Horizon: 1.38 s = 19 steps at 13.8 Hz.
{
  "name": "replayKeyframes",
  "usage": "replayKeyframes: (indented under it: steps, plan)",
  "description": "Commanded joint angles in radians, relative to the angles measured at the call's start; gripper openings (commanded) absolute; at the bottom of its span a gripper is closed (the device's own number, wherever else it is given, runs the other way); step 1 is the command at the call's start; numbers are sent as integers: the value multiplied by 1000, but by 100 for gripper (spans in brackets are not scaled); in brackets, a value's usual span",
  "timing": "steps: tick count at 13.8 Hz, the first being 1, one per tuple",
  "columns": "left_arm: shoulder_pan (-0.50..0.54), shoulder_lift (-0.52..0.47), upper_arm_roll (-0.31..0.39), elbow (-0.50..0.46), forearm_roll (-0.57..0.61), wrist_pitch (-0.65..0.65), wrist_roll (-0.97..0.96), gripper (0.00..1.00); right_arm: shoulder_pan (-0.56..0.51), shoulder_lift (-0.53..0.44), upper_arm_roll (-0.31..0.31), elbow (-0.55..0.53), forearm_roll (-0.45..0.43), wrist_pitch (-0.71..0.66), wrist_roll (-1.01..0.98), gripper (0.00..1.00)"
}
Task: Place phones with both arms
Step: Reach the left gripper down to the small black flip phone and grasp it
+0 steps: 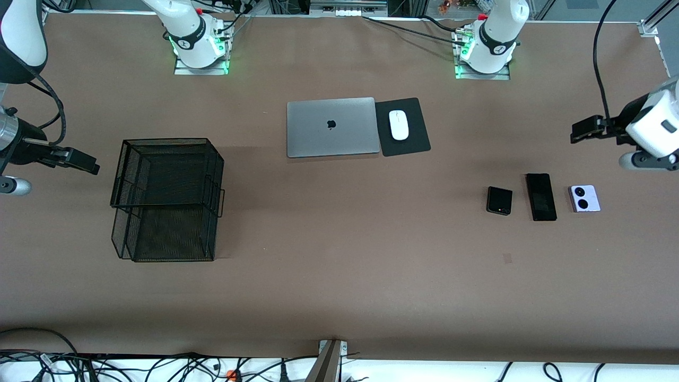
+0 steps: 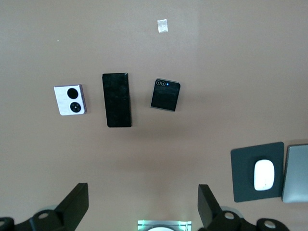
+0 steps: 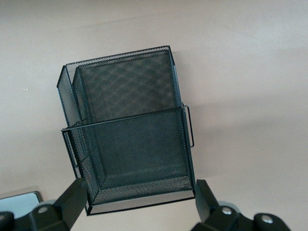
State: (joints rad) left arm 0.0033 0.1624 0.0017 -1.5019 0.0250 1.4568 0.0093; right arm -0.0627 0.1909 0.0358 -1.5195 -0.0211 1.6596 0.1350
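We were in a robotics lab: two white arms (image 1: 488,37) stood bolted on lit bases along a brown-covered table (image 1: 339,286), loose cables (image 1: 106,366) trailed at its edge, and a closed laptop (image 1: 332,127) lay staged there.

Both arms are raised over the two ends of the table. The left tool (image 1: 583,130) hangs at about 3 o'clock in the front view, its fingers (image 2: 74,204) spread wide and holding nothing. The right tool (image 1: 85,162) hangs at about 9 o'clock, its fingers (image 3: 72,199) also spread wide and holding nothing.
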Motion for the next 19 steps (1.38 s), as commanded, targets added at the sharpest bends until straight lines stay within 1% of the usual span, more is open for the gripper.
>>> replayKeyframes:
  steps: [1, 2, 4, 7, 10, 12, 14, 15, 17, 19]
  plan:
    - [7, 90, -5, 2, 21, 71, 17, 100, -6, -15, 6, -10, 3, -14, -2, 100]
    - [6, 123, -5, 0, 23, 97, 26, 100, -6, -16, 6, -10, 1, -14, -2, 100]
    - [4, 181, -9, -26, 16, 193, 34, 100, -6, -16, 6, -10, 1, -15, -2, 100]
    - [-28, 271, -14, -9, 4, 232, -3, 100, -6, -16, 6, -10, 3, -17, -2, 100]
    - [-39, 339, -14, -30, 15, 330, 15, 100, -3, -18, 9, -10, -2, -29, 2, 100]
    - [-40, 335, -14, -121, 23, 451, 50, 100, -5, -18, 9, -10, -2, -29, 2, 100]
    - [-28, 319, -15, -245, 21, 622, 170, 100, -5, -18, 9, -10, -2, -29, 2, 100]
    - [-28, 301, -16, -295, 21, 666, 176, 100, -5, -19, 9, -10, -2, -29, 2, 100]
    - [-28, 298, -16, -363, 21, 736, 185, 100, -5, -19, 9, -10, 0, -29, 0, 100]
    - [-25, 295, -28, -438, 21, 822, 239, 100, -5, -19, 9, -10, 0, -35, 2, 100]
